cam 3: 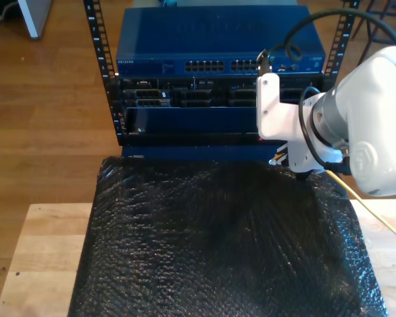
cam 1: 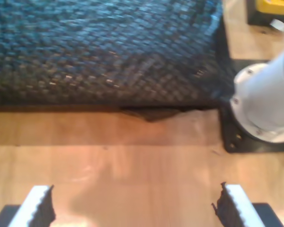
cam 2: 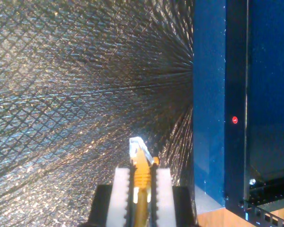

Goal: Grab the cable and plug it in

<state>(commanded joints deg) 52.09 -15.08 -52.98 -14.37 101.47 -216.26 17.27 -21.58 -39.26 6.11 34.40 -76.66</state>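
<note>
While my second hand (cam 2: pixel 142 189) clamps the cable (cam 2: pixel 141 172), my first hand (cam 1: pixel 132 210) spread, released

The first wrist view is soft and blurred, its wooden table (cam 1: pixel 132 161) warm and evenly lit. In the second wrist view, the black mat (cam 2: pixel 75 94) glints with sharp highlights. The exterior view is dimmer; glare whitens the arm (cam 3: pixel 376 119) at 3 o'clock.

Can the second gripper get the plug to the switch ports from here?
Probably yes. My second gripper is shut on the yellow cable, plug pointing forward, the blue switch close beside it. Nothing visibly blocks it, but no port faces the plug.
</note>
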